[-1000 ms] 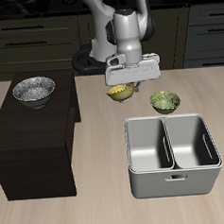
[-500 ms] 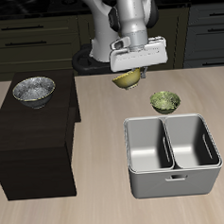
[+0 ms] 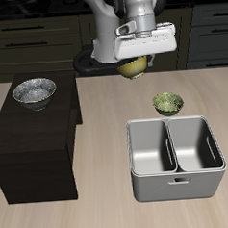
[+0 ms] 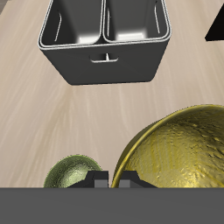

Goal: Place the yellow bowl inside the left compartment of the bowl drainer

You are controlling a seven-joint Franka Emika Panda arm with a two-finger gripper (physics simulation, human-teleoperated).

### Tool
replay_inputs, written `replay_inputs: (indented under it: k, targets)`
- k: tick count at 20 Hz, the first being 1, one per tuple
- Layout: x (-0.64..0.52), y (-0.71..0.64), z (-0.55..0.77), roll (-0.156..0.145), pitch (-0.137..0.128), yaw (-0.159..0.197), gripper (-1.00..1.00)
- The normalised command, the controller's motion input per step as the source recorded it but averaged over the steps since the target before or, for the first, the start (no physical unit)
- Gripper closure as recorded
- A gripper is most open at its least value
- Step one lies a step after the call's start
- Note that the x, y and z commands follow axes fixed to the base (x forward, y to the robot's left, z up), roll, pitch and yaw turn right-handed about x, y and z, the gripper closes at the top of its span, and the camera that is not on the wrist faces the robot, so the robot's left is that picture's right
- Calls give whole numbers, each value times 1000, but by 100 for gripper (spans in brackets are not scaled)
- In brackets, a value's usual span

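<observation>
Bowl drainer (image 3: 176, 158) sits empty near the worktop's (image 3: 103, 208) front edge, both wells open. Up goes the gripper (image 3: 134, 60), higher than a second ago, fingers clenched on the yellow bowl (image 3: 133, 66), now clear above the olive-green bowl (image 3: 167, 103). Carry over next.

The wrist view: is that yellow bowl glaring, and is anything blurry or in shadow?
Wrist view: the yellow bowl shows mottled bright glints, sharp rather than blurred; the bowl drainer wells reflect light softly. Exterior view: the cabinets behind are dark, the drainer casts only a faint shadow on the table.
</observation>
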Motion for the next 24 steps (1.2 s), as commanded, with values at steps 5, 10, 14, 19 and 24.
replay_inputs:
  k: [5,10,14,19,24]
  targets:
    - [204,-6,421,-26,23,-40,100]
    - [146,15,269,-44,49,-21,100]
    - [3,-11,167,-13,-10,24,100]
    - [114,23,162,-9,21,34,100]
    - [228,158,230,-4,30,31,100]
